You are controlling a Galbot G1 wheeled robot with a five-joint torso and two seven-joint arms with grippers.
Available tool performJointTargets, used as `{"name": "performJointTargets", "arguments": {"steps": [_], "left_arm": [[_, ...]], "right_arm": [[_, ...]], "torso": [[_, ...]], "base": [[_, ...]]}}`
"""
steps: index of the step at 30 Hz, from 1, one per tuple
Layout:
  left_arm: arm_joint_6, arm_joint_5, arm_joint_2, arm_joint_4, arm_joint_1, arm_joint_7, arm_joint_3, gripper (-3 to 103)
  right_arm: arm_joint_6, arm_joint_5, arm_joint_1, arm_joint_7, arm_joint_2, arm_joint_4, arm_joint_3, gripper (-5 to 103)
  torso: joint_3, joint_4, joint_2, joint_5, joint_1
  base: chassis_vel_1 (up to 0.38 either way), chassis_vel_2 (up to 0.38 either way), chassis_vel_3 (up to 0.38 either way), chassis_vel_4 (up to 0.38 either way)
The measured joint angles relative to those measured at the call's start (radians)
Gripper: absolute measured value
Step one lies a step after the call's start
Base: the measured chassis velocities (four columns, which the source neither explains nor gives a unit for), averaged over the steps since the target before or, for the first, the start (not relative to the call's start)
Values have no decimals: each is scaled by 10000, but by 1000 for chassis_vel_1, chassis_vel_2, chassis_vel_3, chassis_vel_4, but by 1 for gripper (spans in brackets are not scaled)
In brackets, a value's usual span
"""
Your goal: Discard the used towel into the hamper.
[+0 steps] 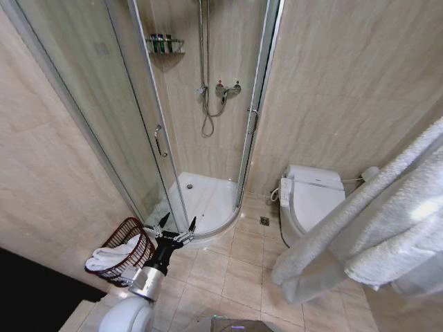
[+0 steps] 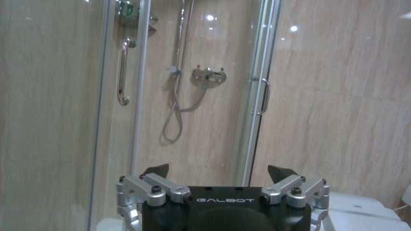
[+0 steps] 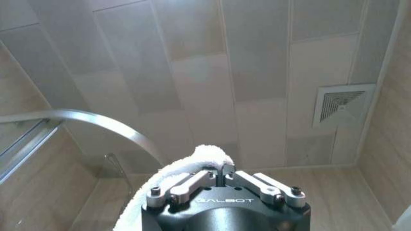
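Observation:
The hamper [image 1: 131,234], a dark red-brown slatted basket, stands on the floor against the left wall, beside the shower. A white towel [image 1: 109,257] lies in it and hangs over its rim. My left gripper [image 1: 177,225] hovers just right of the hamper, open and holding nothing; in the left wrist view the left gripper [image 2: 218,171] faces the shower wall. A large white towel [image 1: 377,221] hangs close to the head camera on the right. My right gripper [image 3: 222,171] points at the ceiling, shut on a fold of the white towel [image 3: 207,155].
A glass shower cabin [image 1: 208,194] with a curved white tray fills the corner ahead. To its right is a white toilet [image 1: 311,197] with the lid down. A floor drain [image 1: 264,220] sits between them, with bare tiled floor [image 1: 235,270] in front.

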Motion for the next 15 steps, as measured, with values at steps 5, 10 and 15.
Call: {"name": "performJointTargets", "arguments": {"steps": [5,10,15], "left_arm": [[0,0,0,0,0,0,0,100],[0,0,0,0,0,0,0,100],[0,0,0,0,0,0,0,100]], "right_arm": [[0,0,-14,-1,12,0,0,3],[-1,0,-6,-1,0,0,-3,3],[-4,0,-8,-1,-4,10,-4,3]], "torso": [[-15,0,-27,0,-15],[-28,0,-50,0,-25],[-39,-1,-70,0,-34]], "base": [[0,0,0,0],[0,0,0,0],[0,0,0,0]]}}
